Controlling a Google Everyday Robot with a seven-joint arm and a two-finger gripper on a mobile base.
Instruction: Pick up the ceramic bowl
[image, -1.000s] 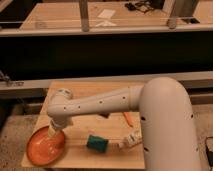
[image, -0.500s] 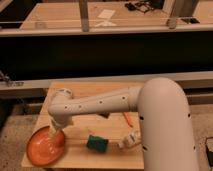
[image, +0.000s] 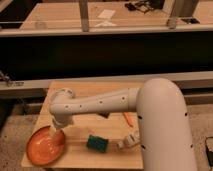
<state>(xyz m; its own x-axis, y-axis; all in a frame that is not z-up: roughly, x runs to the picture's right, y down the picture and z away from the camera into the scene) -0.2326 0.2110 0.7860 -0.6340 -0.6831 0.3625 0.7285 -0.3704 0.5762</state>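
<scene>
The ceramic bowl (image: 42, 149) is a wide, shallow orange dish at the front left corner of the wooden table (image: 107, 92), partly over the table's left edge. My white arm reaches left across the table and bends down. My gripper (image: 56, 133) is at the bowl's far right rim, right on or just above it. The wrist hides where it meets the bowl.
A small teal sponge (image: 98, 144) lies right of the bowl near the front edge. A thin orange item (image: 128, 118) and a small white object (image: 129, 141) lie further right by my arm's base. A dark counter with a rail runs behind the table.
</scene>
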